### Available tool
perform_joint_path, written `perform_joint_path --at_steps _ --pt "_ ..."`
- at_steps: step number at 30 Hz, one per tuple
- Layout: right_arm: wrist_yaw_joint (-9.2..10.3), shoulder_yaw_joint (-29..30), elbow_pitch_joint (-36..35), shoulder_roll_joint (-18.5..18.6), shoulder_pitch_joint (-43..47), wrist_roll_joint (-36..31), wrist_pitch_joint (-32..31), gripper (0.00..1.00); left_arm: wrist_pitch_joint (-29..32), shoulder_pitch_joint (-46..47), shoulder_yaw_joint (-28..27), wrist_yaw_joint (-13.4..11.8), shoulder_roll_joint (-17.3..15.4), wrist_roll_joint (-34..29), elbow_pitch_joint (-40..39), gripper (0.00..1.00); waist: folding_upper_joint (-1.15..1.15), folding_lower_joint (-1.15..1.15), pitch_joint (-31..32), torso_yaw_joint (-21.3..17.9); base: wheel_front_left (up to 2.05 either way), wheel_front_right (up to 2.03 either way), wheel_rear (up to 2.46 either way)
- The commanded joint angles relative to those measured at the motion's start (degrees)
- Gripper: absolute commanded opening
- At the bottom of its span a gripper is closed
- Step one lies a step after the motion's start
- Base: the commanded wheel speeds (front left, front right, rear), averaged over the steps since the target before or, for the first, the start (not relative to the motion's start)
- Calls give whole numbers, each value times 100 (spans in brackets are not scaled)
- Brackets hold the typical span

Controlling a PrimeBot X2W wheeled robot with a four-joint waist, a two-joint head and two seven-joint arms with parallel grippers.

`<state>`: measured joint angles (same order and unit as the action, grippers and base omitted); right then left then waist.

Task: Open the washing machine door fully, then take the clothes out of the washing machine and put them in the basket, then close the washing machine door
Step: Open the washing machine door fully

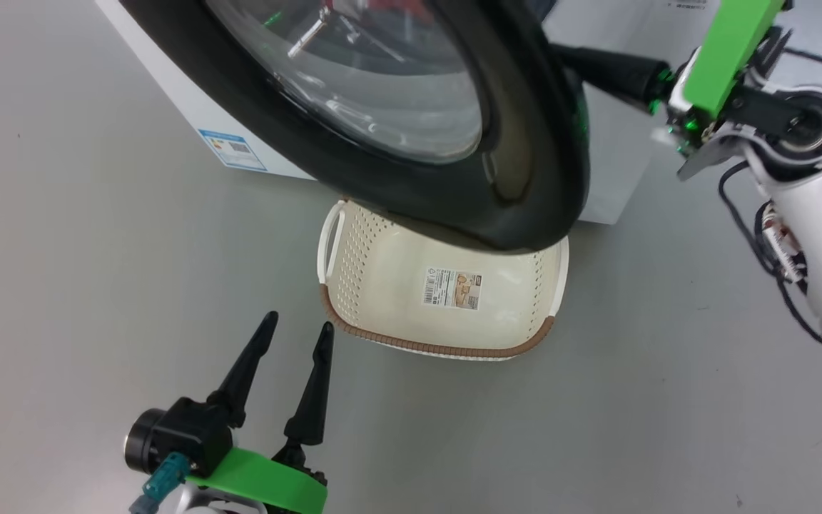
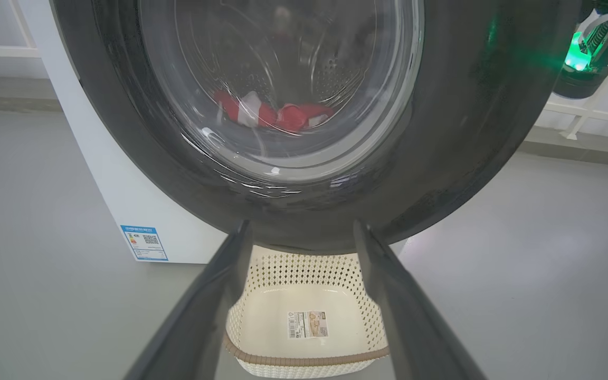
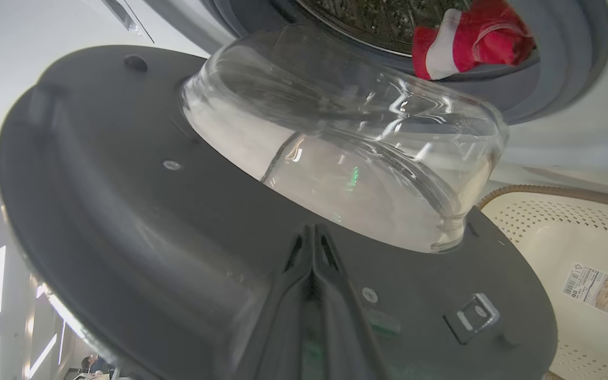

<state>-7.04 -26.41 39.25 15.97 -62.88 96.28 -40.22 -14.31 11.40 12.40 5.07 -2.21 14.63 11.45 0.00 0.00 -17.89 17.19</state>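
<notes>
The washing machine door (image 1: 525, 164) stands partly swung out from the white washing machine (image 1: 190, 107), above the basket (image 1: 375, 285). My right gripper (image 3: 313, 229) is shut, empty, its tips against the dark inner face of the door (image 3: 140, 211) just below the glass bowl (image 3: 346, 158). In the head view its fingers (image 1: 614, 70) run behind the black rim. Red and white clothes (image 3: 467, 42) lie in the drum and show through the glass (image 2: 277, 113). The left gripper (image 1: 297, 328) is open and empty, low in front of the basket (image 2: 304, 295) and pointing at the door (image 2: 467, 132).
The basket stands on the grey floor (image 1: 97, 250) directly under the door, a sticker (image 1: 454, 288) on its bottom. A blue label (image 1: 232, 148) marks the machine's lower front corner. The door latch (image 3: 473, 311) sits near the rim. A white railing (image 2: 589, 111) runs behind.
</notes>
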Motion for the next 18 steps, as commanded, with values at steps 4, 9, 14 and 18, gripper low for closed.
perform_joint_path --at_steps 4,9,14,18 --pt "-45 -28 -422 -212 345 -21 -132 0 -69 -89 -194 -39 -66 -55 -130 100 0 0 113 -30 0 0 0" --pt "-45 -56 -710 -293 666 -26 -296 0 -69 -162 -224 -50 -66 -82 -144 100 0 0 215 -72 0 0 0" --pt "-45 -47 -834 -351 835 -48 -371 0 -69 -187 -220 -53 -66 -90 -165 100 0 0 252 -86 0 0 0" --pt "-45 7 -913 -372 870 -151 -231 0 -69 -188 -222 -54 -66 -88 -168 100 0 0 263 -89 0 0 0"
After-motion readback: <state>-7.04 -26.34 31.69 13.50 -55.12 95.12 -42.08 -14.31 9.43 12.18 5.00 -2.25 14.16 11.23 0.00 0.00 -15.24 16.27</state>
